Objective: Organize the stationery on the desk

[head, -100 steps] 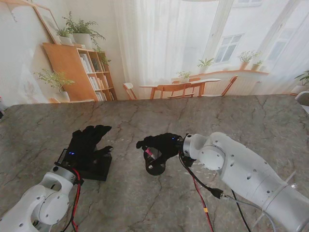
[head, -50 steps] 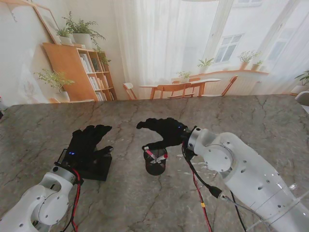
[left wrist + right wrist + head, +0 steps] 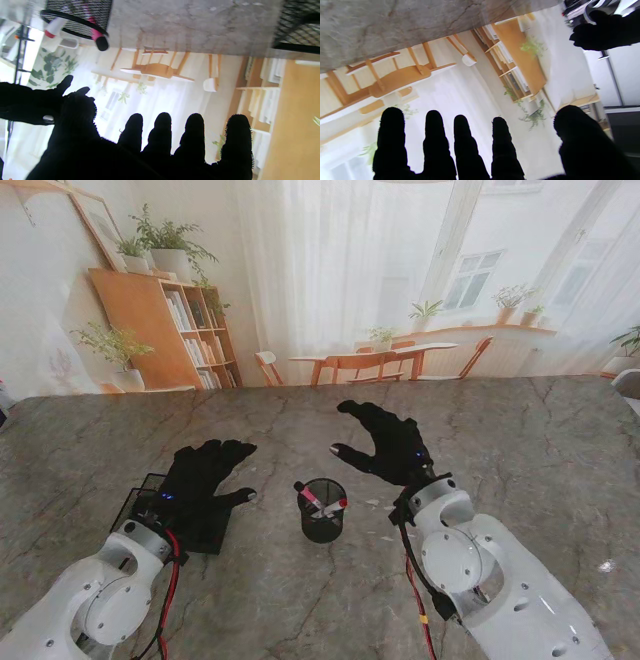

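From the stand, the cup stands upright on the counter between the two arms, with two pens leaning inside it. The right hand hovers to the right of the cup and farther from me, fingers spread, holding nothing, clear of the cup. The left hand is on the left, fingers apart and empty, over a black tray that lies on the counter.

In the left wrist view, the left hand shows four separated fingers and a thumb set apart, nothing between them. The cup's rim and a pink pen show, as does a corner of the mesh tray.

In the right wrist view, the right hand has its fingers apart, grasping nothing; bare counter lies beyond them.
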Available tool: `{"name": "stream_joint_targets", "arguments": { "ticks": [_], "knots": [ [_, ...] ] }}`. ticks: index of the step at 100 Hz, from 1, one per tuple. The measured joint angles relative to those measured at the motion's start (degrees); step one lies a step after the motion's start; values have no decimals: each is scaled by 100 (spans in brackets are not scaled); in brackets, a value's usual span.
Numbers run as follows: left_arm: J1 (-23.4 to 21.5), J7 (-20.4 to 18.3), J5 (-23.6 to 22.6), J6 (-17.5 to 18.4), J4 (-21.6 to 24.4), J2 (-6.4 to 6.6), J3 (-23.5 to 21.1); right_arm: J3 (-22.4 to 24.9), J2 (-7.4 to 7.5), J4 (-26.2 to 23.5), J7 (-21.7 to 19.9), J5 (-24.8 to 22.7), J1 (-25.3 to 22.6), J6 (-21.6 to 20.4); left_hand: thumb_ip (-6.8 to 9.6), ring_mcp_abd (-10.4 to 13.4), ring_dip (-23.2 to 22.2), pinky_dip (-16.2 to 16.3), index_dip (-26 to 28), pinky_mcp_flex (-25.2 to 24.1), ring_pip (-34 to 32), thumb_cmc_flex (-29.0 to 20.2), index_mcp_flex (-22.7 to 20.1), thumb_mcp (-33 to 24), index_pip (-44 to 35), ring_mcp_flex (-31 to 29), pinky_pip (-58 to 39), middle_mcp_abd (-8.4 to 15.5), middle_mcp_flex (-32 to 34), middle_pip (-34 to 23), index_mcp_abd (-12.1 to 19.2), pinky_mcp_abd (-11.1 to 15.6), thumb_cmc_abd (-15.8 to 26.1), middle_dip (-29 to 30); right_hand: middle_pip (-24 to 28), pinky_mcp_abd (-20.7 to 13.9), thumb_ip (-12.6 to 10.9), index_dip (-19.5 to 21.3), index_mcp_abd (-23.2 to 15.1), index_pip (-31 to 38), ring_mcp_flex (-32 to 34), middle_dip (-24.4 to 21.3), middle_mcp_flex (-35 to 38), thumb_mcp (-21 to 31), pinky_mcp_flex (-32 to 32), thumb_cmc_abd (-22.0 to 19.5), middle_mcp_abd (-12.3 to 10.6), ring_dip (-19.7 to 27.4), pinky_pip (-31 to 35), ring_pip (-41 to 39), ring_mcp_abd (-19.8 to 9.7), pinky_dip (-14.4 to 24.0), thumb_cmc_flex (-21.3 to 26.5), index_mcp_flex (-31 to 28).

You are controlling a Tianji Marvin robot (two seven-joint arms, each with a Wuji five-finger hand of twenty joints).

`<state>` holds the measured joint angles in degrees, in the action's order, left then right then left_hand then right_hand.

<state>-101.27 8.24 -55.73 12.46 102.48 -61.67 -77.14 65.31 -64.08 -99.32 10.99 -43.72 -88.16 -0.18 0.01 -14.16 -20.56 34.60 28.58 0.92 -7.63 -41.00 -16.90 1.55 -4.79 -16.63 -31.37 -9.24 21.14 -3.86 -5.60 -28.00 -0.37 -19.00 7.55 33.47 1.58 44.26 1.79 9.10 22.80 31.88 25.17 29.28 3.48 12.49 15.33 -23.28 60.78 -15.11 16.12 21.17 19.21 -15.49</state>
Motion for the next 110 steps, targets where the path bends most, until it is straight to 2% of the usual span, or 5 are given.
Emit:
{"name": "stream_joint_targets", "arguments": {
  "ticks": [14,33,55,95,110],
  "knots": [
    [270,-626,393,278,99,27,168,36,-61,29,205,9,-243,379,1,-70,135,-93,-138,-72,112,193,243,55,163,241,192,-63,-235,74,-73,-53,-7,4,0,-37,0,-9,0,14,0,-1,29,0,-69,0,0,0,-47,55,-2,-9,5,-63],
    [973,-1250,824,501,43,143,791,169,-98,108,253,70,-392,387,1,-192,208,-151,-99,-73,148,341,297,47,177,304,222,-98,-353,93,-149,-152,-16,83,0,-85,0,-12,-1,58,0,-2,76,0,-82,0,0,0,-96,57,-3,-72,61,-64],
    [1934,-1848,934,951,-501,218,1607,475,-99,108,493,-388,-598,276,1,-181,215,-155,-99,-73,148,345,297,55,168,305,255,-75,-401,93,-21,-224,-148,90,0,-99,0,-15,-4,72,0,-2,93,-71,-83,0,0,0,-96,57,-26,-72,70,-64],
    [3125,-2035,977,1082,-1509,279,2857,1009,-128,-195,1261,-561,-1224,291,1,-188,216,-288,-91,-121,148,345,357,55,163,305,260,-80,-468,93,-23,-291,-148,91,0,-142,0,-77,-9,141,0,-2,151,-75,-83,0,0,0,-96,57,-47,-72,121,-129],
    [3650,-1884,663,1292,-1966,278,3420,1022,-132,-206,1285,-554,-1253,273,1,-265,276,-442,-104,-346,174,341,590,55,172,877,263,-110,-951,165,-52,-303,-146,94,0,-145,0,-80,-18,188,0,-2,218,-78,-83,0,2,0,-96,57,-48,-73,121,-195]
  ]
}}
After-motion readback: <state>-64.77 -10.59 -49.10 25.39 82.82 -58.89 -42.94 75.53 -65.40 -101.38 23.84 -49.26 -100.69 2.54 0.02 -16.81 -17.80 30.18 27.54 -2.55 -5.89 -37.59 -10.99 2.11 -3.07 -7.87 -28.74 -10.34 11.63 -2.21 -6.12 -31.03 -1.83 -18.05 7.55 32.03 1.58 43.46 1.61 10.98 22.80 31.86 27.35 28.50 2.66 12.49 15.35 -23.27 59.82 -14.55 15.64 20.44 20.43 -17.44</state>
